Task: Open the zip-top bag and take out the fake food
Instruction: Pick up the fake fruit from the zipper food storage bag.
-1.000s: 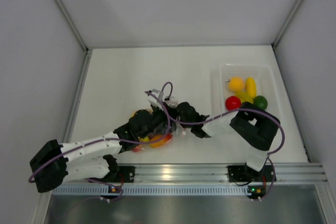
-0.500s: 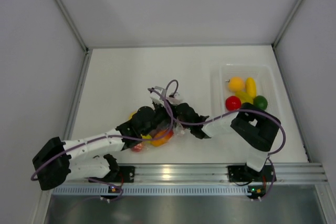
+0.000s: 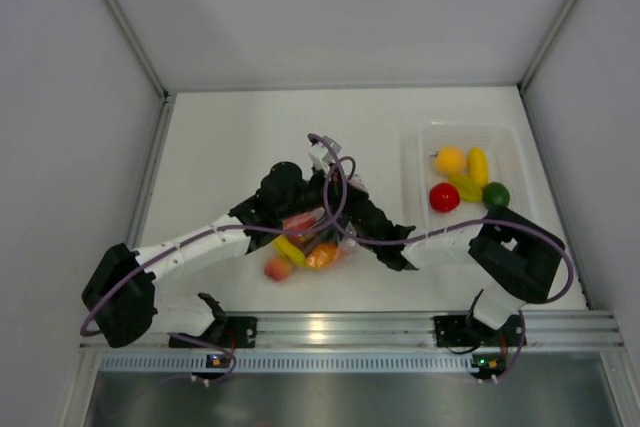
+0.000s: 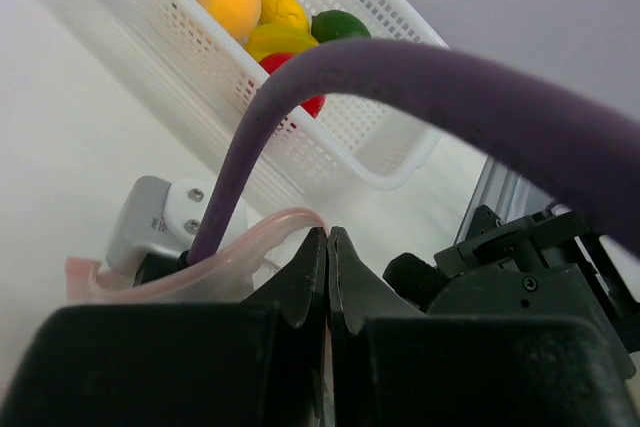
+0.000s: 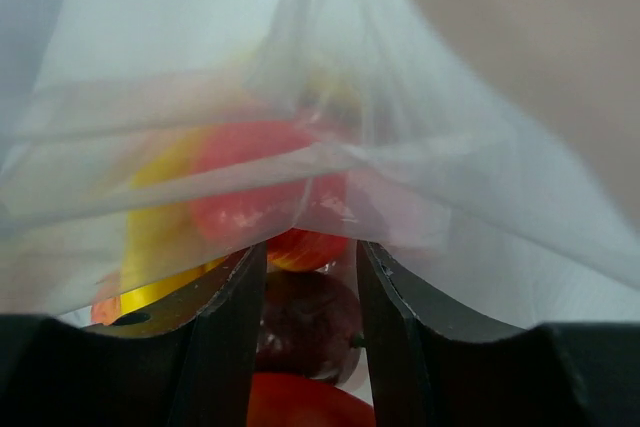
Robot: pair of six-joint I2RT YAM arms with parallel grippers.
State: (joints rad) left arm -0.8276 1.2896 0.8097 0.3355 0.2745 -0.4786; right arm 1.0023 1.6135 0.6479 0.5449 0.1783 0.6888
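Observation:
The clear zip-top bag (image 3: 318, 230) hangs between my two grippers at the table's middle. My left gripper (image 3: 298, 202) is shut on the bag's red-pink zip strip (image 4: 262, 237), its jaws (image 4: 328, 233) pressed together. My right gripper (image 3: 335, 217) is at the bag from the right. In the right wrist view its jaws (image 5: 308, 247) stand a fruit's width apart with the dark purple piece (image 5: 305, 322) in view between them, beyond the fingertips. Bag film (image 5: 200, 67) lies across the fingertips, with red and yellow fake food behind it. A peach (image 3: 279, 268), an orange piece (image 3: 321, 256) and a banana (image 3: 290, 248) lie low by the bag.
A rigid clear tray (image 3: 415, 162) stands at the right with an orange, bananas, a red piece and a lime in it. It shows behind the jaws in the left wrist view (image 4: 345, 142). Grey walls bound the table. A metal rail runs along the near edge.
Both grippers have moved away from the near edge and to the right with the bag. The fruit now shows spread out below the grippers instead of bunched under them.

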